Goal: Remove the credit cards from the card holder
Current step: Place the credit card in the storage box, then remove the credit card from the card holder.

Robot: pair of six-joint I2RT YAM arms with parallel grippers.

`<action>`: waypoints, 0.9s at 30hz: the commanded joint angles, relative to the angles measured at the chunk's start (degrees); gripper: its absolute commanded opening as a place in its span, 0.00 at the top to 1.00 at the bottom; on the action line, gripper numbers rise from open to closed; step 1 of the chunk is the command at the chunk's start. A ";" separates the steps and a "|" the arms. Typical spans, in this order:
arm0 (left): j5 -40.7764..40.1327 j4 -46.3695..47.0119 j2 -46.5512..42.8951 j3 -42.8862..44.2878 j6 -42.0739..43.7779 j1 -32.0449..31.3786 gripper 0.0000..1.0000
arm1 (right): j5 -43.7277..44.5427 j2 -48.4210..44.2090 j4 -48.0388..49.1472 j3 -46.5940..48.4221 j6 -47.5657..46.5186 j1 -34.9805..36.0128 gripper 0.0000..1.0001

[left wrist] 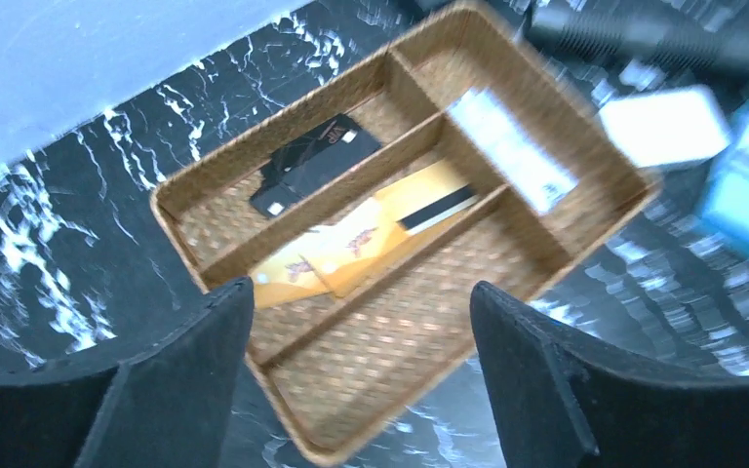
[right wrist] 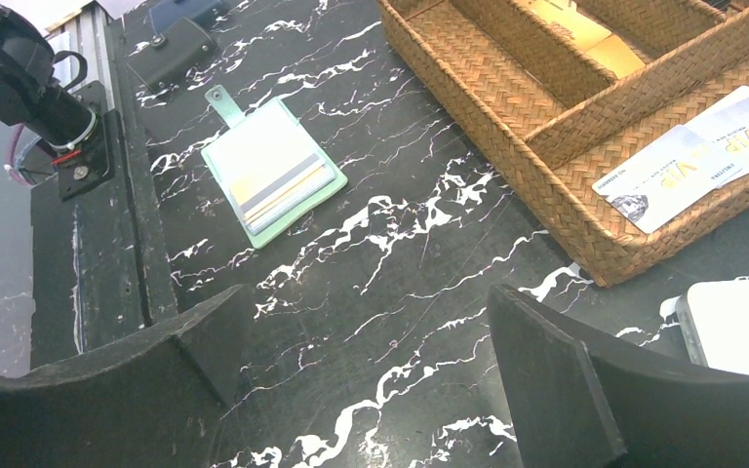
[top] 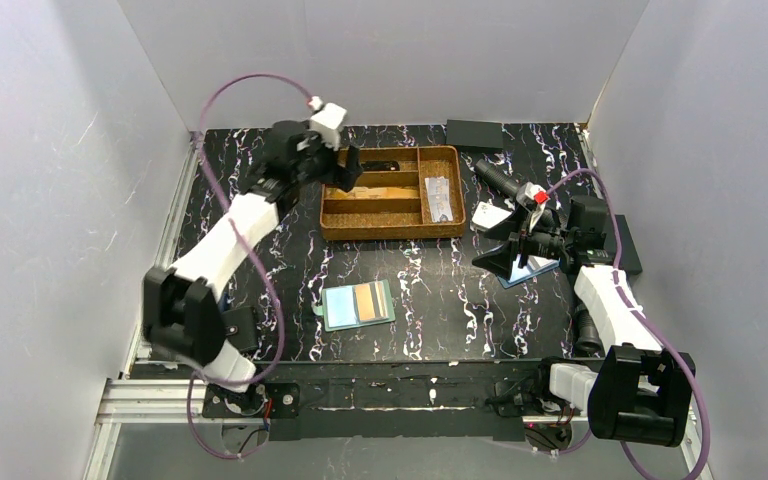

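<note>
Leftmost, the left gripper [left wrist: 361, 292] hangs over the one woven tray [left wrist: 273, 125], its two fingers [left wrist: 180, 385] spread wide with nothing between them. Below and ahead of it, the tray shows four compartments: three long ones side by side, and one set crosswise off to this gripper's far right. The long compartment farthest from the fingers holds two overlapping black cards [left wrist: 312, 166]. The middle one holds overlapping orange-gold cards [left wrist: 351, 249], two or three; the exact count is unclear. The crosswise one holds two overlapping pale cards [right wrist: 702, 161]. In front of the tray, the single teal card holder [top: 358, 305] lies flat on the marbled table [right wrist: 400, 253], well apart from the left gripper. It sits ahead of the right gripper [right wrist: 369, 312] and to that gripper's left. One orange-gold card [top: 368, 300] shows in one of its two clear panels. The right gripper hovers over bare table with both fingers wide apart, holding nothing, and one white box [right wrist: 741, 327] lies just to its right.
</note>
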 commanded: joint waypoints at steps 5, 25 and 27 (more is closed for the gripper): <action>12.88 6.69 -21.75 -25.67 -43.80 5.08 0.11 | 1.12 -1.19 -2.22 0.59 -3.93 -0.31 0.02; 8.63 5.23 -51.29 -58.10 -58.43 -6.02 0.25 | 18.95 9.14 -21.66 12.20 -11.42 20.95 0.08; 6.61 5.59 -50.98 -58.89 -58.56 -8.54 0.27 | 21.19 10.98 -20.80 14.29 -8.18 24.67 0.12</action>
